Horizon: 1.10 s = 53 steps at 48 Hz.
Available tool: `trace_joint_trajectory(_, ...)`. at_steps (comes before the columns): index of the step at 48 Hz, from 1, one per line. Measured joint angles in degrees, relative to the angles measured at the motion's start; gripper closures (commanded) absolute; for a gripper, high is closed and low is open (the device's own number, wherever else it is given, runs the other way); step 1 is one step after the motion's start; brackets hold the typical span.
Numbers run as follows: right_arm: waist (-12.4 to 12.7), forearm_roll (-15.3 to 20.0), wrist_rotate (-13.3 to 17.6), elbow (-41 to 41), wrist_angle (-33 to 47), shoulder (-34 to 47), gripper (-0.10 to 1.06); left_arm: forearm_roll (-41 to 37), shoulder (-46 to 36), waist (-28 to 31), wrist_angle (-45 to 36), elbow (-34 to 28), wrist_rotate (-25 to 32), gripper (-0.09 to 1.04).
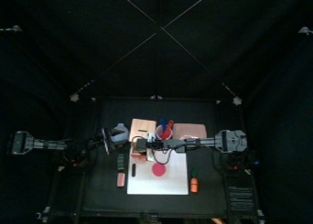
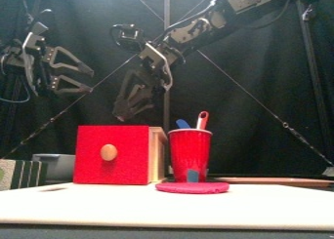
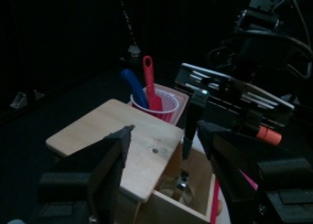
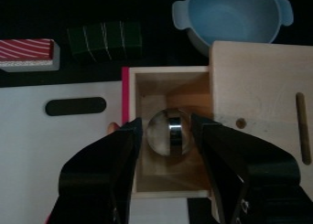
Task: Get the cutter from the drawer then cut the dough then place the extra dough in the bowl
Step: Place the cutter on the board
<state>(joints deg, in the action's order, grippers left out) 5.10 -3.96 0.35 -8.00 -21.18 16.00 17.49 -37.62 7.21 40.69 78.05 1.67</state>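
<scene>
Cutter (image 4: 167, 138) count 1, in 1 open drawer (image 4: 171, 89), right pincer (image 4: 167, 125) open astride it, left pincer (image 3: 166, 130) open over box (image 4: 263, 90), 1 bowl (image 4: 232, 17)

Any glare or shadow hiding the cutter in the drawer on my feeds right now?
Right wrist view: drawer well lit, metal cutter plain between the right gripper's open jaws, one bright glint on it. Left wrist view: drawer interior visible, cutter shows plainly with a bright glint. Front view: red drawer front blocks it; no glare.
</scene>
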Motion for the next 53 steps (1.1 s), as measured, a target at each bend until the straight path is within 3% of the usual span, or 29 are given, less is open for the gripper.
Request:
trace_joint_trajectory(31,0.8,-1.3,0.2,3.0,-3.7,4.3,0.16,0.0,-4.2,-0.4,0.4,1.8,0.0,0.02)
trace_joint_trajectory(53,1.2,-1.5,0.1,3.8,-7.3,5.9,0.44,0.0,-4.4,-0.9,0.4,2.0,-0.1,0.02)
